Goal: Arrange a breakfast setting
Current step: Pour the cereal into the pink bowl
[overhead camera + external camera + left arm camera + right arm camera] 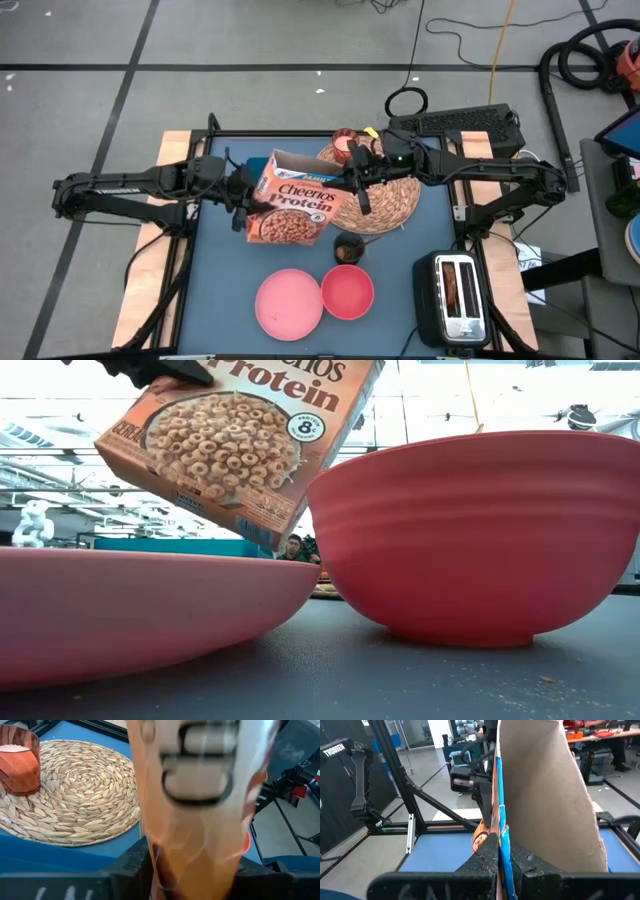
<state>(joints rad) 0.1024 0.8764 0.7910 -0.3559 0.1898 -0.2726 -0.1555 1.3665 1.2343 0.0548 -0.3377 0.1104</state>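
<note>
Both hands gripping Cheerios box (292, 205), L hand (243, 208), R hand (355, 178), above table

Cheerios Protein box (290, 205) raised over table (220, 290), left of straw placemat (385, 195) — candle glass (345, 143) on its far edge. Nearer: plate (288, 305) touching bowl (347, 291) — toaster (456, 295) far right.
</note>
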